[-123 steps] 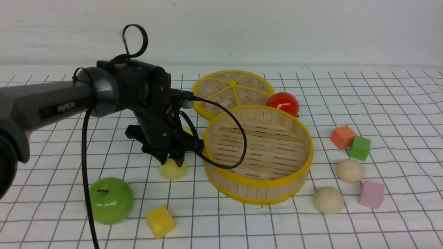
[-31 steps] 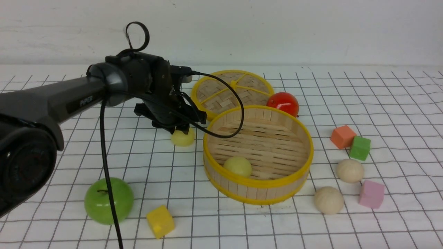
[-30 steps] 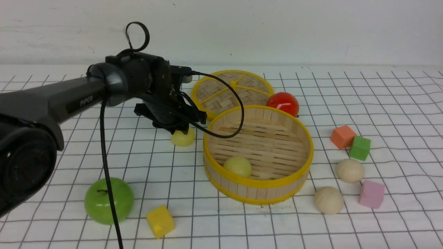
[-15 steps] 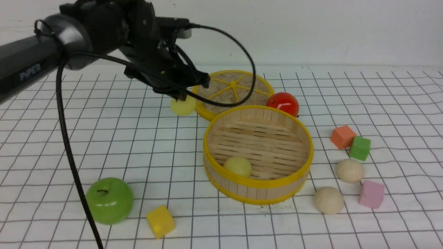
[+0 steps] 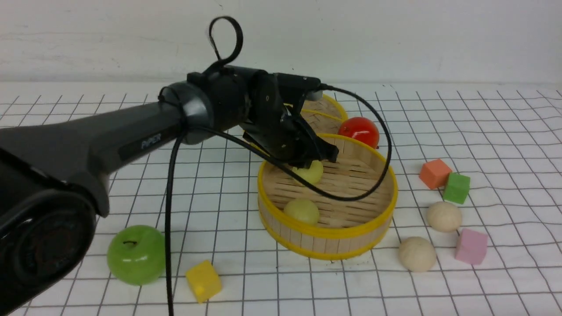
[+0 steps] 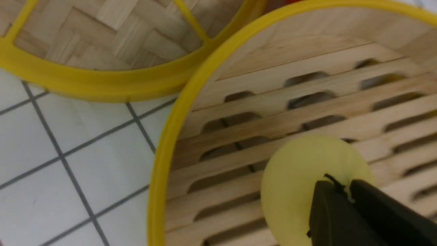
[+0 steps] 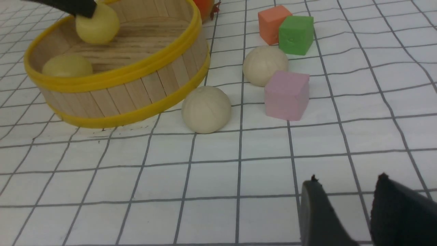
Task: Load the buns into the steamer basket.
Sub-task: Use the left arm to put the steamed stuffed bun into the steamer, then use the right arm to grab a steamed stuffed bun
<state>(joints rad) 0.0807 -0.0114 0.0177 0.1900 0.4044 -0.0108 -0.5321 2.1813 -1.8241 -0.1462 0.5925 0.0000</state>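
Yellow bun [image 5: 309,172] rests in the steamer basket [image 5: 329,230], just under the jaws of the outstretched left arm [image 5: 131,136].

**Setting:** robot test bench in a laboratory-type room.

**Evidence:**
- A white cloth [image 5: 483,131] ruled with a black grid, slightly rippled, covers the whole work surface.
- A bare white wall [image 5: 395,39] stands behind it.
- A dark robot arm [image 5: 109,140] is lettered PIPER, with a loose black cable [image 5: 169,219] trailing from it.

**Contents, toy-like props only:**
- coloured cubes [image 5: 203,281]
- glossy green apple [image 5: 138,254]
- red tomato [image 5: 359,131]
- bamboo steamer basket [image 5: 329,230]
- smooth ball-shaped buns [image 5: 417,253]
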